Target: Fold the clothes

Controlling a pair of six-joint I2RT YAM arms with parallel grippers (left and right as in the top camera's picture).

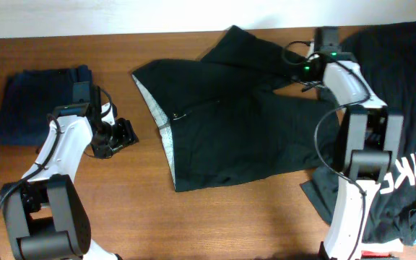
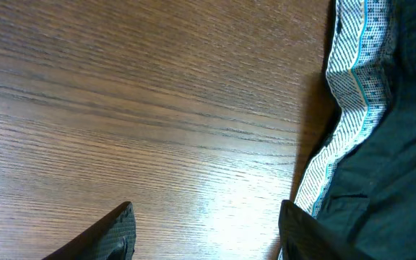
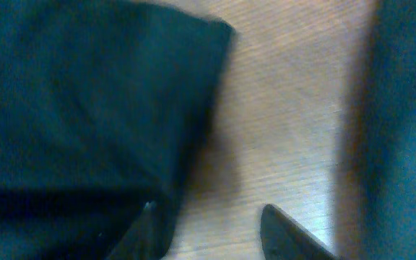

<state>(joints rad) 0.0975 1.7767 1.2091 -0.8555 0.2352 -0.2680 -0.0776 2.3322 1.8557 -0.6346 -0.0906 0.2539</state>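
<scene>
The black shorts [image 1: 237, 130] lie spread flat mid-table, with the white/grey waistband lining [image 1: 157, 119] turned up along their left edge. My left gripper [image 1: 121, 135] is open and empty, low over bare wood just left of the waistband. In the left wrist view the lining [image 2: 345, 108] lies by the right finger, with bare wood between the fingers [image 2: 208, 235]. My right gripper [image 1: 300, 72] is at the shorts' far right corner. In the right wrist view it is open [image 3: 215, 231], its left finger at the edge of the black fabric [image 3: 85, 94], holding nothing.
A black T-shirt with white lettering [image 1: 410, 123] covers the right end of the table, and its edge shows in the right wrist view [image 3: 403, 108]. A folded navy garment [image 1: 35, 105] lies at the far left. The table's far edge runs along the top.
</scene>
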